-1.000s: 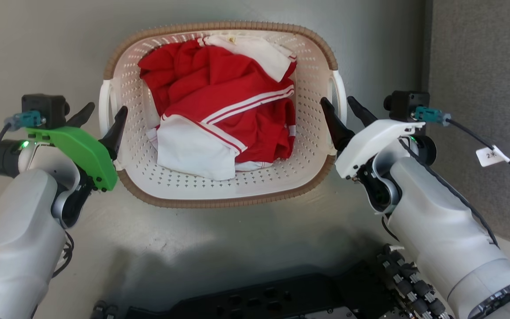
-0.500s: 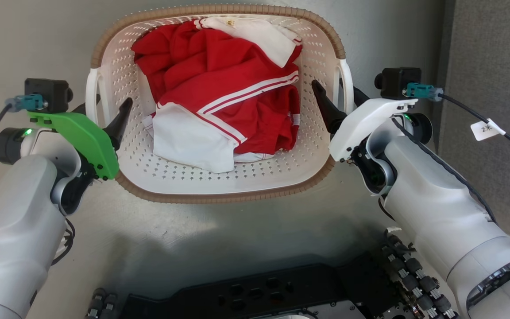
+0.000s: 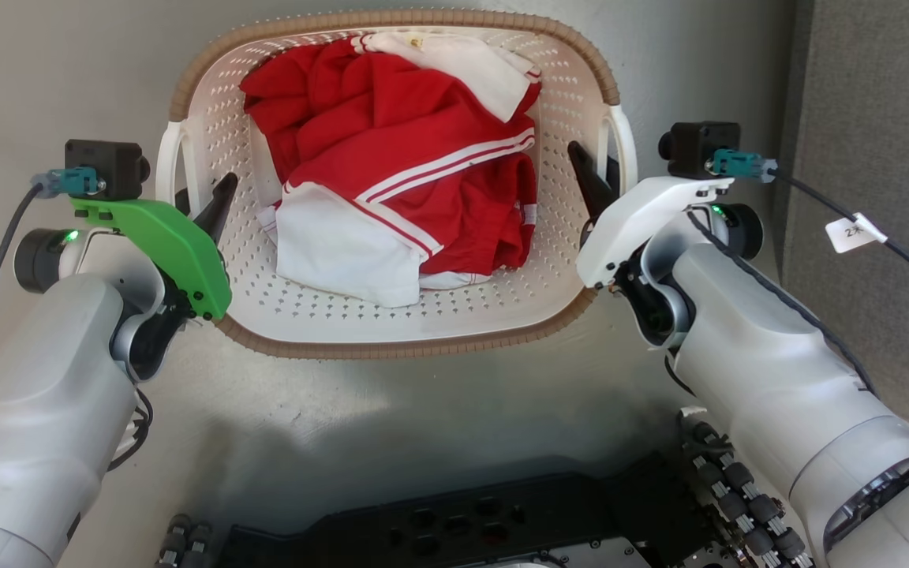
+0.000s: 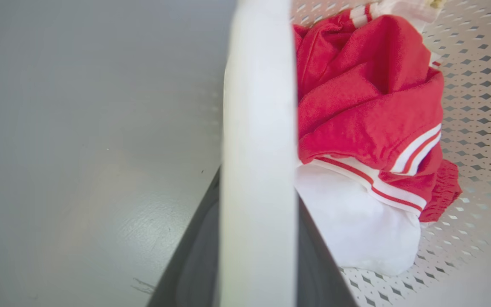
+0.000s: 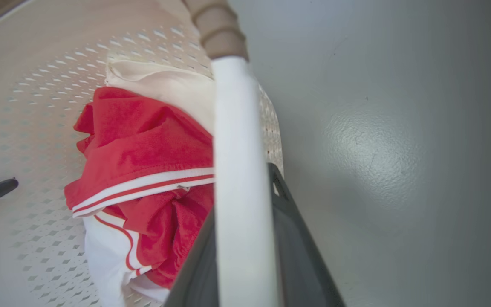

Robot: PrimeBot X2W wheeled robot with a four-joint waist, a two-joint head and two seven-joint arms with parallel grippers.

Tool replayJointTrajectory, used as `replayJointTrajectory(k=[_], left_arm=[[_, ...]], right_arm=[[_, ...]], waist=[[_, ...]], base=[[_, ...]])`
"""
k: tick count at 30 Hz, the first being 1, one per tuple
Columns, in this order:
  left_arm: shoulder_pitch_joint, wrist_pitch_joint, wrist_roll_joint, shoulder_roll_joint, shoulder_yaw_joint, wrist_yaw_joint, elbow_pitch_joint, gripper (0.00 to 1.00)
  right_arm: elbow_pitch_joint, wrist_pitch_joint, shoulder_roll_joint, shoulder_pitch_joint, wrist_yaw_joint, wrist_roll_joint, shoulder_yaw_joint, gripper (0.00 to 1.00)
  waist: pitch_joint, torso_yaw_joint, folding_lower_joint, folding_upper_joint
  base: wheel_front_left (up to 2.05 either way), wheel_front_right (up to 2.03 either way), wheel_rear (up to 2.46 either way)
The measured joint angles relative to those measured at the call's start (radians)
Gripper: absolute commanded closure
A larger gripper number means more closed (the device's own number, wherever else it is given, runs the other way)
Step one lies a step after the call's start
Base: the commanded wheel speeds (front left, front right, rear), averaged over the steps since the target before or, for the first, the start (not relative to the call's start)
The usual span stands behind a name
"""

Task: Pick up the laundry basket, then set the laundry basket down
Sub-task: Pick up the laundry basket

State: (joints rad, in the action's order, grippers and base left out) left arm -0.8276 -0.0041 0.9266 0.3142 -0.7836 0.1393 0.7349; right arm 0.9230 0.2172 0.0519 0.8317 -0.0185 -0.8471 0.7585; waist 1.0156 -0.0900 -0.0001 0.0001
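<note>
The laundry basket is cream-white and perforated with a brown rim. It holds red and white clothes. My left gripper is closing on the basket's left white handle, one finger inside the wall and one outside. My right gripper is shut on the right handle in the same way. In the left wrist view the white handle runs up between my dark fingers. The right wrist view shows the other handle clamped between that arm's fingers.
Grey floor lies all around the basket, with the basket's shadow below its near edge. A dark grey panel stands along the right. My black base fills the bottom edge. A tagged cable hangs off the right wrist.
Both grippers were open around the handles; now the right one is shut on its handle and the left one is still closing. The basket and both grippers have shifted up the head view, and the basket looks slightly larger.
</note>
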Motion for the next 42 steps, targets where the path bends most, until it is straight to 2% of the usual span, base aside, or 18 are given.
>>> replayJointTrajectory(k=[11,23,28,42], left_arm=[[-0.009,-0.019,0.048,-0.016,-0.059,-0.017,0.053,1.0],[0.0,-0.002,0.119,-0.044,-0.103,-0.018,0.095,1.0],[0.016,0.039,0.155,-0.057,-0.129,-0.018,0.109,1.0],[0.078,0.138,0.259,-0.079,-0.164,-0.023,0.146,1.0]], right_arm=[[0.027,0.011,-0.009,0.0,-0.002,-0.026,0.042,1.0],[0.088,0.009,-0.008,0.0,-0.024,-0.059,0.099,1.0],[0.131,-0.042,-0.01,0.001,-0.026,-0.064,0.133,1.0],[0.186,-0.213,-0.012,-0.001,-0.055,-0.105,0.187,1.0]], waist=[[-0.062,-0.006,0.0,0.0],[-0.199,-0.007,0.0,0.0],[-0.267,-0.005,0.0,0.0],[-0.48,0.008,0.0,0.0]], base=[[0.0,0.0,0.0],[0.0,0.0,0.0],[0.0,0.0,0.0],[0.0,0.0,0.0]])
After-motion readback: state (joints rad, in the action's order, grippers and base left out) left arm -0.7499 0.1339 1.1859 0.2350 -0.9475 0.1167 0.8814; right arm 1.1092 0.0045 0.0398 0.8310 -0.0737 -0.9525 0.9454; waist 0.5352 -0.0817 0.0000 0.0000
